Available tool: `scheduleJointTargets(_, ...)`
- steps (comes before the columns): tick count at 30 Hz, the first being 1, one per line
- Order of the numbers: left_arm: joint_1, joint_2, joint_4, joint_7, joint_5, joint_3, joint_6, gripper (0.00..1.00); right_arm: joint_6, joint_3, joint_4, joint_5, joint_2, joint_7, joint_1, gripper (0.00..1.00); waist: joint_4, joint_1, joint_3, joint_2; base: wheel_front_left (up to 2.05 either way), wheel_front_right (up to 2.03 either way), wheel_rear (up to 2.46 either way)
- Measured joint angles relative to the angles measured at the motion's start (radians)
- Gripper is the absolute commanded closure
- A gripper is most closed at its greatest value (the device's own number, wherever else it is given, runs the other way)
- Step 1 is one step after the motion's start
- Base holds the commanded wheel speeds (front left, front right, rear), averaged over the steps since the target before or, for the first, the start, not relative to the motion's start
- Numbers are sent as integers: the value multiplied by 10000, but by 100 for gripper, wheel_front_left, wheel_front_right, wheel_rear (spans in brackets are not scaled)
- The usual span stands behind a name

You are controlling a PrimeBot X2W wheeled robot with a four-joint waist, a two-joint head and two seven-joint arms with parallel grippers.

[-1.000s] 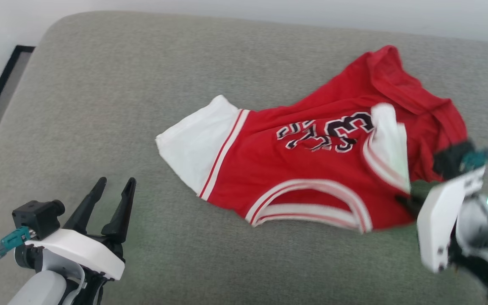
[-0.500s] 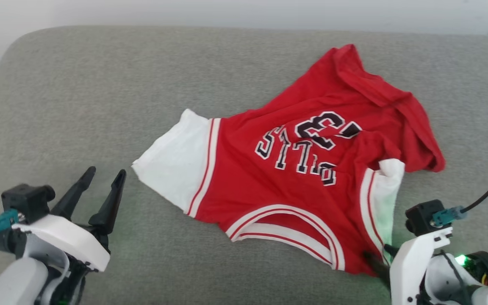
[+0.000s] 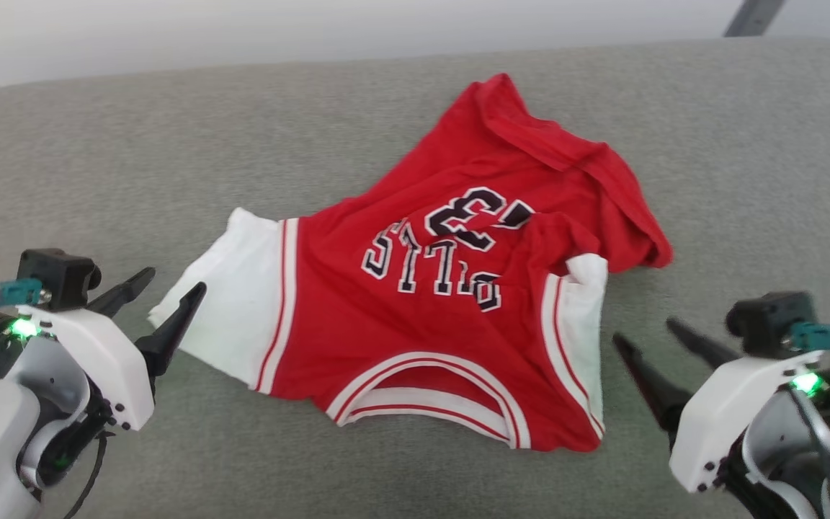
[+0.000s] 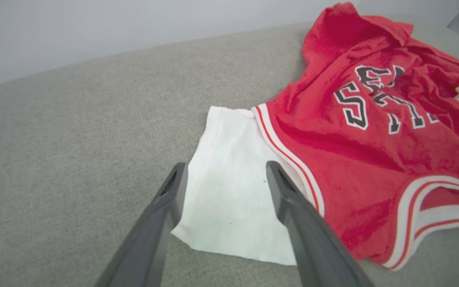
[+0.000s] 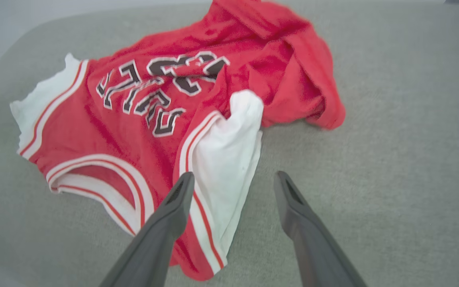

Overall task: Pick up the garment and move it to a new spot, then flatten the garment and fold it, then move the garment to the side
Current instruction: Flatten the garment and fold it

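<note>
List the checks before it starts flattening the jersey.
1. left gripper jaws open, empty: ok.
2. right gripper jaws open, empty, beside the garment: ok.
3. Garment wholly on the grey cushion: ok.
4. Garment flat: not ok; right-side sleeve crumpled, fabric bunched.
5. lettering faces up: ok.
6. Left gripper touching left-side sleeve: no.

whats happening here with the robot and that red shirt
A two-armed robot is working on a red jersey lying rumpled on a grey cushion. Both grippers' jaws are open and hold nothing: the left gripper points at one white sleeve, the right gripper sits beside the other. Not yet flattened or folded.
</note>
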Motion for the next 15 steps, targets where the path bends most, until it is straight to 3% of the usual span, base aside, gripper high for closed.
scheduleJointTargets(9,-943,105,1047,2253,-673,-568,-213,0,0,-334,-330,-771,453,-2159,-543,0,-764,0,147,0,0,0,0)
scheduleJointTargets(15,-1745,146,2194,3962,-1093,-938,-284,0,0,-709,-219,-1530,807,-4217,-1142,0,-1243,0,310,0,0,0,0)
